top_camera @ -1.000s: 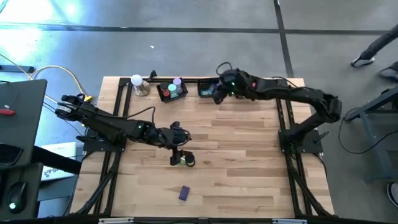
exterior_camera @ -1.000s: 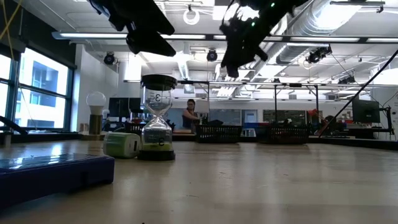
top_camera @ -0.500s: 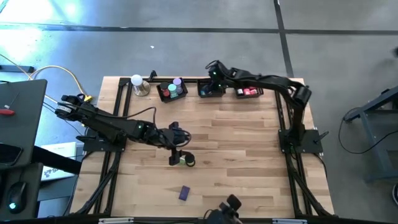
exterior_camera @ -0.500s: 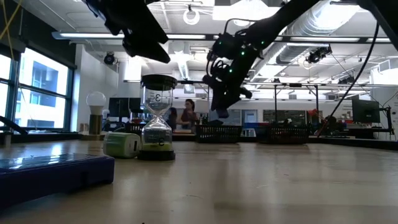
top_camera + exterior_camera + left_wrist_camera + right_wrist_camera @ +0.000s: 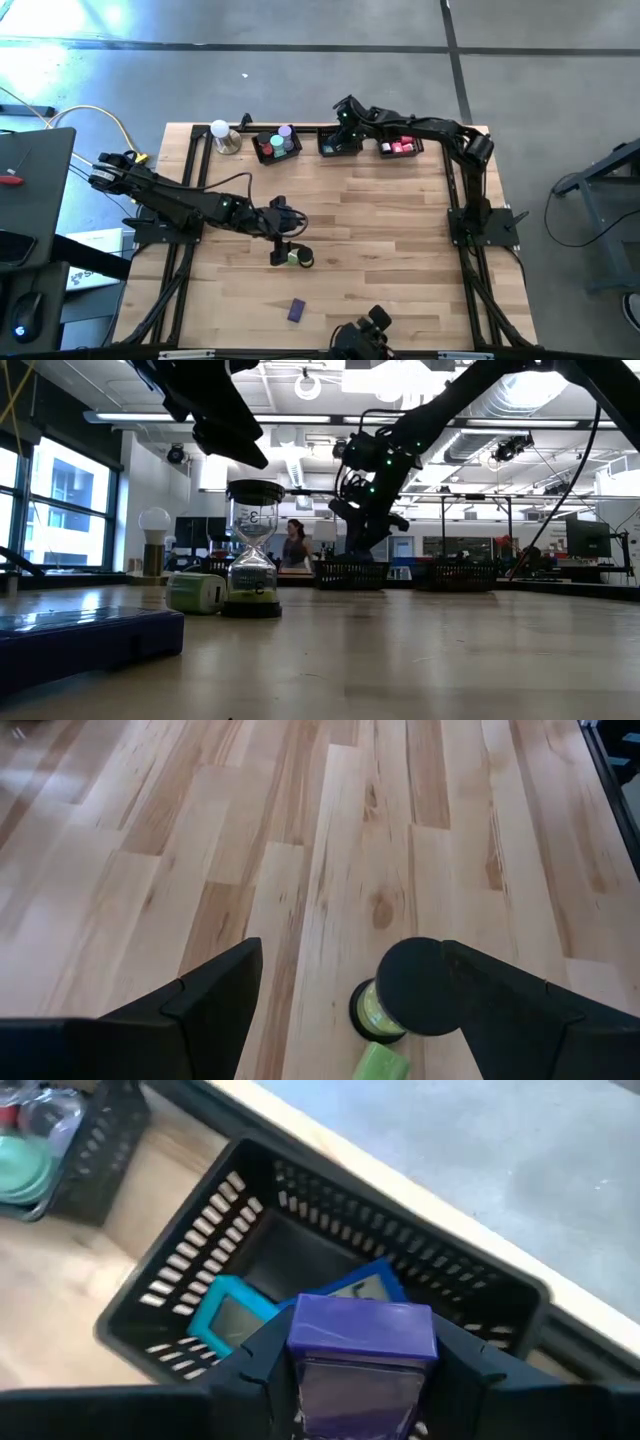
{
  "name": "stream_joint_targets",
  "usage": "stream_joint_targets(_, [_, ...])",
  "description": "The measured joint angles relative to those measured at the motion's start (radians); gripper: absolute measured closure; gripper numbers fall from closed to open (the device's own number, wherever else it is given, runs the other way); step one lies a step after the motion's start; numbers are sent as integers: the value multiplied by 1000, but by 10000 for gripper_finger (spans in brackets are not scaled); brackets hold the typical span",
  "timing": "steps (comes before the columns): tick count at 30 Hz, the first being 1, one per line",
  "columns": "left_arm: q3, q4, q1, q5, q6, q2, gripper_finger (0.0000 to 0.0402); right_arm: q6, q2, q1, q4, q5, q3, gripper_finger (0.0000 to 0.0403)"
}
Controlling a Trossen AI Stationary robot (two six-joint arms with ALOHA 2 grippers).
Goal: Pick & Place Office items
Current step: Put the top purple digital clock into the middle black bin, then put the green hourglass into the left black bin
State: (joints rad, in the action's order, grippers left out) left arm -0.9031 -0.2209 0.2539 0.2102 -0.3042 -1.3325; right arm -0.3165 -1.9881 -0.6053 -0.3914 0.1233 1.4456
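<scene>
At twelve o'clock, your right gripper (image 5: 362, 1370), clamped on purple block (image 5: 362, 1330), has arrived over middle tray (image 5: 190, 1270); release next. Left gripper (image 5: 340, 1010) hovers apart over hourglass (image 5: 405, 990).

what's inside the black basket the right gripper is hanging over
Inside the black basket lie a teal block and a blue block. The purple block held in the right gripper hides the near part of the floor.

Your left end effector (image 5: 345, 995) hangs over the wooden tabletop (image 5: 300, 850), its two dark fingers (image 5: 205, 1005) spread apart. Between them stands the black-topped hourglass (image 5: 405, 995); a small green block (image 5: 378, 1062) lies touching its base, nearer you.
</scene>
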Motion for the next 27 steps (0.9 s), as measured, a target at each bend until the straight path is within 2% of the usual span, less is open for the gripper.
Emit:
stream_joint_targets(6, [0,0,0,0,-1,0,106,-5,-6,1,0,0,0,232])
stream_joint_targets(14, [0,0,5,0,-4,0,106,-18,-23,1,10,5,0,224])
stream_joint_targets(21, [0,0,7,-1,-3,0,106,110,-4,8,52,7,-1,209])
stream_joint_targets(27, [0,-1,6,-1,2,0,106,165,82,45,53,7,-1,207])
